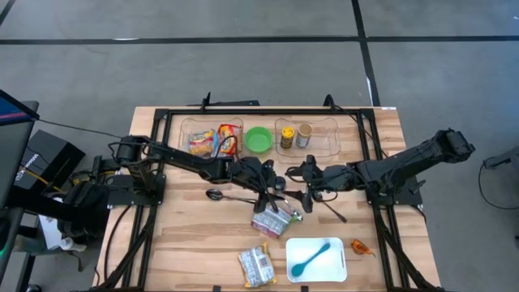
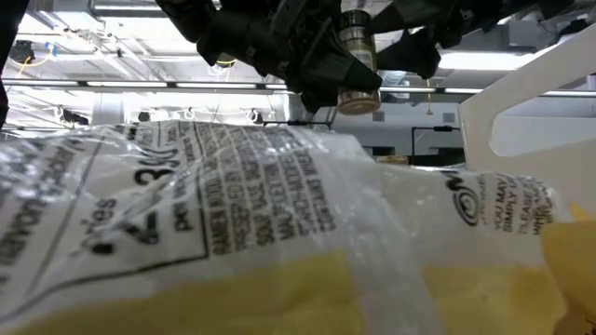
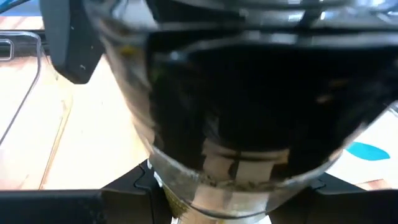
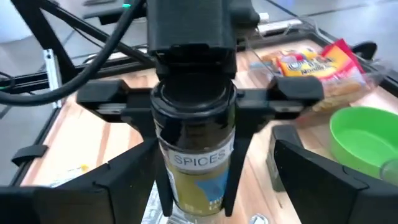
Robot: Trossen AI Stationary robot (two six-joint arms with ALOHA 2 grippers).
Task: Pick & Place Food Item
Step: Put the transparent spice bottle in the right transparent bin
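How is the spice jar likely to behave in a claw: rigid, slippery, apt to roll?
The spice jar looks rigid: a smooth round body with a glossy black lid, so it probably won't deform but could slip or twist. The left claw grips it by the lower body, leaving the lid standing free, so it may tip. Laid down, it would likely roll.

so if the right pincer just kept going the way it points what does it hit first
Most likely the spice jar, held upright in the left pincer directly ahead. The right pincer is open, its fingers flanking the jar; depth is hard to judge.
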